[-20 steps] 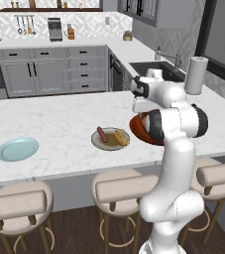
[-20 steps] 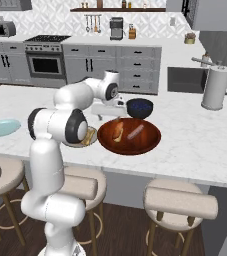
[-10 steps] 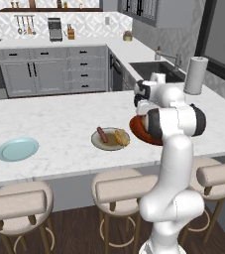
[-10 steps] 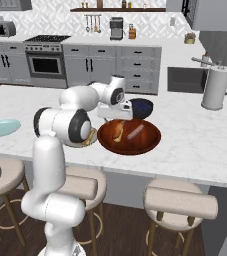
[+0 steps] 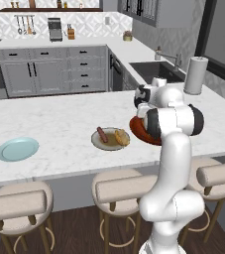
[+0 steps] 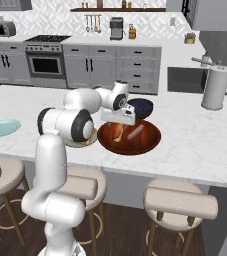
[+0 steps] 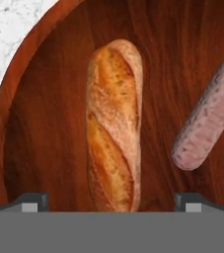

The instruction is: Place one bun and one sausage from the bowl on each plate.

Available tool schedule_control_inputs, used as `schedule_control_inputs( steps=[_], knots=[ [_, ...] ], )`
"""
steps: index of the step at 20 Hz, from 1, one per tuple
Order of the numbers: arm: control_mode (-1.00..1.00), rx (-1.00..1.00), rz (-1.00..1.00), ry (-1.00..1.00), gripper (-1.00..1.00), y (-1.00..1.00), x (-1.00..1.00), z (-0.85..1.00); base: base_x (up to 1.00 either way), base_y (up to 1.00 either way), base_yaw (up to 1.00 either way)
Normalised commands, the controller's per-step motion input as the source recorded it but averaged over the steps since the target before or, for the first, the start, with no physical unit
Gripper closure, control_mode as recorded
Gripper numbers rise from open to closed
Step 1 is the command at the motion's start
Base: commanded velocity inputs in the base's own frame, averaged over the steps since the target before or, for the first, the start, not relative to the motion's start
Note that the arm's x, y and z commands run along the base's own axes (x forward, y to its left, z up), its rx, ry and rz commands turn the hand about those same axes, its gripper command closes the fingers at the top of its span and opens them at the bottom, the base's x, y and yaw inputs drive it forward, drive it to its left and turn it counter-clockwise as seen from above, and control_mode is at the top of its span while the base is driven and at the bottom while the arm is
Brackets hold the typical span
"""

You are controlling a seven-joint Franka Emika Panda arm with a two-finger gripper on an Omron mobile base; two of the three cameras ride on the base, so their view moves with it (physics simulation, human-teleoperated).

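The reddish-brown bowl (image 6: 146, 143) holds one bun (image 6: 117, 131) and one sausage (image 6: 135, 132). My gripper (image 6: 116, 124) hangs low over the bowl, open. In the hand view its fingertips (image 7: 32, 201) stand wide apart on either side of the near end of the bun (image 7: 114, 123), with the sausage (image 7: 207, 118) to the right and the bowl's wall (image 7: 15, 79) at the left. The beige plate (image 5: 98, 144) carries a sausage (image 5: 102, 134) and a bun (image 5: 121, 137). The pale blue plate (image 5: 17, 149) lies bare at the left.
A dark blue bowl (image 6: 140, 106) stands just behind the reddish-brown one. A paper towel roll (image 6: 215, 87) is at the far right beside the sink (image 5: 156, 72). Stools line the counter's front edge.
The hand has swung a little to the right and come down over the bowl, closer to the bun. Food and plates have not moved.
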Motion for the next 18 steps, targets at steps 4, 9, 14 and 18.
schedule_control_inputs(
  steps=[4, 9, 14, 18],
  knots=[
    [-1.00, -0.01, -0.06, 0.00, -1.00, 0.03, 0.00, -0.23, 0.00, 0.00, 0.00],
    [-1.00, 0.00, -0.10, -0.01, -1.00, 0.02, 0.00, -0.23, 0.00, 0.00, 0.00],
    [-1.00, 0.00, -0.10, -0.02, -1.00, 0.05, 0.00, -0.17, 0.00, 0.00, 0.00],
    [-1.00, 0.00, -0.09, -0.01, -1.00, 0.01, 0.00, -0.19, 0.00, 0.00, 0.00]
  ],
)
